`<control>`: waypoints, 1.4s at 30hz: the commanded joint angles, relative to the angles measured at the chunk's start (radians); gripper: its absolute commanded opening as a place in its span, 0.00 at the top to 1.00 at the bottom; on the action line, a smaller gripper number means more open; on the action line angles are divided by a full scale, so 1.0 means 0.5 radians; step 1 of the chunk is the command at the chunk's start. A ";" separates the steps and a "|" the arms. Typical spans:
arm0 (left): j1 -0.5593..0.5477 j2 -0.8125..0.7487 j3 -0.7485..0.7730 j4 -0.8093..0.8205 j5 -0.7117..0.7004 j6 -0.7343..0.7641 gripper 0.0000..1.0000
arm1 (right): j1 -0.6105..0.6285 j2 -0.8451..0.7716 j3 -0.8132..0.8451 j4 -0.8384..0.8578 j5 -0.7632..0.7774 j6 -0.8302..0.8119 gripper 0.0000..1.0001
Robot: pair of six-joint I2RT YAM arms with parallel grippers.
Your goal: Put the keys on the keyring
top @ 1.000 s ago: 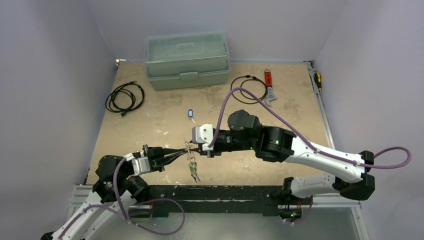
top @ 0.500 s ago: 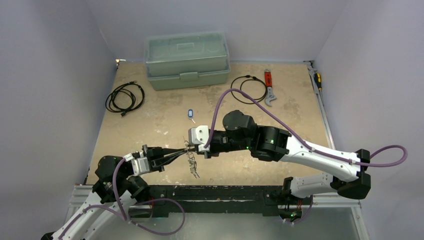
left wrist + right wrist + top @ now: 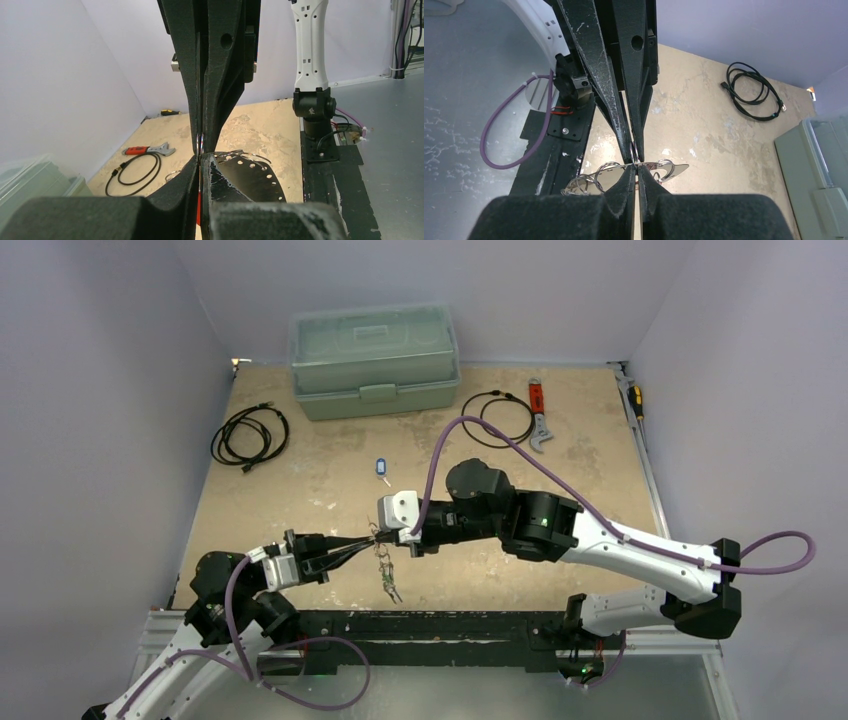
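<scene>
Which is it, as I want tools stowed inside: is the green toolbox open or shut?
Shut: the green toolbox has its lid flat on the base, no gap showing.

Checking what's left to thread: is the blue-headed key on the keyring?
No, the blue-headed key lies alone on the bare table, apart from the keyring hanging nearer the robot.

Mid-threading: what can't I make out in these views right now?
- Top view: keyring too small where left tool and right tool meet.
- Left wrist view: hanging keys hidden behind its own fingers.
- Right wrist view: what exactly is pinched, hidden between fingertips; key heads blocked by the same fingers.
</scene>
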 commanded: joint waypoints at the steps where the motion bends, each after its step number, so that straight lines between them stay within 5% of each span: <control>1: -0.003 -0.011 0.015 0.129 -0.054 -0.008 1.00 | -0.004 0.001 0.076 0.077 -0.134 -0.002 0.97; 8: -0.004 0.043 0.026 0.098 -0.099 -0.008 0.98 | -0.005 -0.007 0.063 0.107 -0.195 -0.008 1.00; 14: -0.004 0.044 0.026 0.070 -0.157 -0.013 0.58 | -0.004 -0.057 0.007 0.136 -0.109 0.003 1.00; 20: -0.004 0.041 0.029 0.057 -0.179 -0.017 0.31 | -0.004 -0.151 -0.099 0.177 0.040 0.042 1.00; 34: -0.004 0.128 0.036 0.041 -0.274 -0.034 0.31 | -0.005 -0.500 -0.465 0.321 0.483 0.155 1.00; 42: -0.006 0.591 0.137 0.031 -0.536 -0.480 0.33 | -0.005 -0.597 -0.572 0.300 0.712 0.215 1.00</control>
